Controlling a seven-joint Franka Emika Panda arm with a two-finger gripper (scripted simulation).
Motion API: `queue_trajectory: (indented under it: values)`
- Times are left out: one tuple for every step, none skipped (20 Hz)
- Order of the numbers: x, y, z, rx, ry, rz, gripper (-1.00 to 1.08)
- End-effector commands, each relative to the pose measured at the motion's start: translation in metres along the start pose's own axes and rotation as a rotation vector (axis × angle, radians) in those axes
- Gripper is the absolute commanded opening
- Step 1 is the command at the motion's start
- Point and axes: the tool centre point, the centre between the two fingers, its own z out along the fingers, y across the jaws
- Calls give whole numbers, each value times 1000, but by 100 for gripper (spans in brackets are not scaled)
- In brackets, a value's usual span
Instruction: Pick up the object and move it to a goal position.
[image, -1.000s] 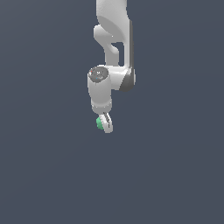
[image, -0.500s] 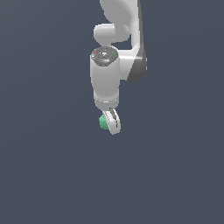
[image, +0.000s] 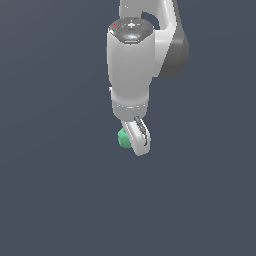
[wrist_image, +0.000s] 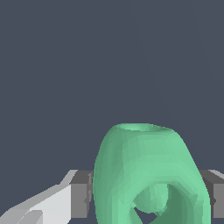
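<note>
The object (image: 123, 138) is a small mint-green faceted lump, mostly hidden behind the near white finger in the exterior view. My gripper (image: 134, 139) hangs from the white arm in mid-air and is shut on it. In the wrist view the object (wrist_image: 148, 170) fills the lower middle of the picture, rounded with a hollow in its underside. Grey finger pads (wrist_image: 81, 194) press against both of its sides. No goal marker shows in either view.
Only a plain dark grey-blue background surrounds the arm (image: 131, 65) in both views. No table edge, container or other object shows.
The arm has come much closer to the exterior camera and looks larger. The object has stayed gripped between the fingers throughout.
</note>
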Motion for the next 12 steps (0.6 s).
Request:
queue_trajectory:
  values:
    - [-2,-10,-15,-1,-1,0,-100]
    - [-2,-14,-21,-1,-1,0,-100]
    - [-3,-18,-26,-1,-1,0,-100]
    - [-3,-22,-31,-1,-1,0,-100]
    - [-4,-25,-36,-1,-1,0,-100]
    - [-4,-29,-41,-1,-1,0,-100]
    - [-5,-32,-46,-1,-1,0,-100]
    - [-5,-35,-51,-1,-1,0,-100]
    - [-6,-38,-55,-1,-2,-1,-100]
    - [-6,-42,-60,-1,-2,-1,-100]
    - [-6,-45,-64,-1,-2,-1,-100]
    - [-7,-47,-68,-1,-2,-1,-100]
